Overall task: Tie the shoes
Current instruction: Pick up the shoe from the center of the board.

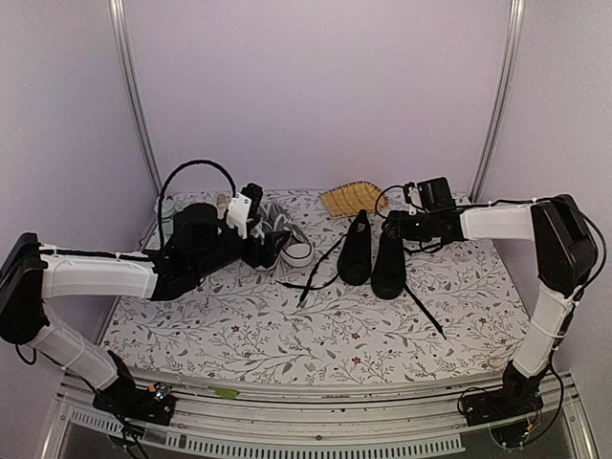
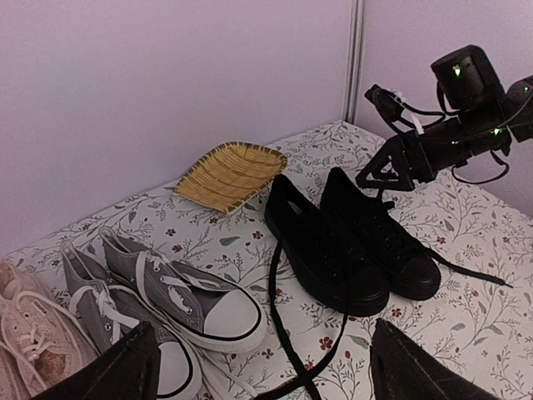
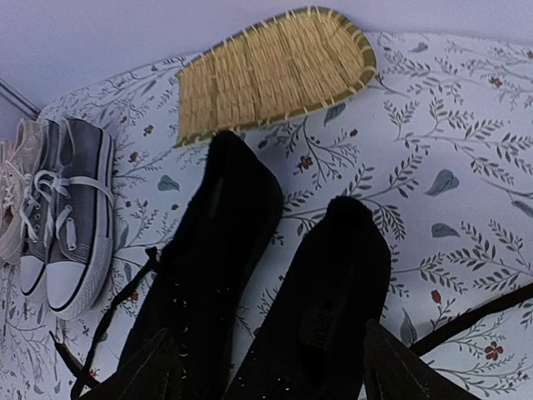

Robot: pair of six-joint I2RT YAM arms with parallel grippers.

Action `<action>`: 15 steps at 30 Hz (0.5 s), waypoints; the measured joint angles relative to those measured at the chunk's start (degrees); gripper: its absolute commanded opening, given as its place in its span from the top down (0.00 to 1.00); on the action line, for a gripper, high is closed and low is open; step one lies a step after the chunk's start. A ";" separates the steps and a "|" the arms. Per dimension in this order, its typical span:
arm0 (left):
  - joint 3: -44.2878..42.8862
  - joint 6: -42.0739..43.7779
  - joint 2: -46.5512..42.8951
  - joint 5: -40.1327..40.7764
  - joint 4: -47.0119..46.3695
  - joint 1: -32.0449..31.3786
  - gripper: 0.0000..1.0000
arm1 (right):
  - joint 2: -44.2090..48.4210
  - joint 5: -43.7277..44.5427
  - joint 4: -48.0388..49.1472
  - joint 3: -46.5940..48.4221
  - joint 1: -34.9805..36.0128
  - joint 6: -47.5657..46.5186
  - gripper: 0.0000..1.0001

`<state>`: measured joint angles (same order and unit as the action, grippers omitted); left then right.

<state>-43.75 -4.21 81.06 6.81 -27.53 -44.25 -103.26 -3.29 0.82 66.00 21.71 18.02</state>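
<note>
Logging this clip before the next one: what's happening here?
A two-armed robot is set to tie the black shoes, which sit side by side mid-table with laces untied and trailing across the table. The right tool is open above their heel end. The left tool is open near the grey sneakers, facing the black pair. Neither holds anything.
</note>
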 measured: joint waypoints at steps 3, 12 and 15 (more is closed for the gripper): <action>0.31 -0.44 1.73 -0.26 0.26 -1.36 0.12 | -4.50 0.04 -4.81 2.56 0.04 1.90 0.26; 0.63 0.04 2.56 0.57 0.15 -2.25 0.12 | -11.43 -0.11 -9.97 8.72 1.25 4.52 0.57; 0.63 0.33 2.56 1.31 0.15 -2.27 0.12 | -12.61 0.76 -10.69 9.79 1.53 5.09 0.78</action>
<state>-43.11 -3.88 83.61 8.12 -27.38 -46.52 -115.87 -2.52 -9.87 75.79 23.24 23.11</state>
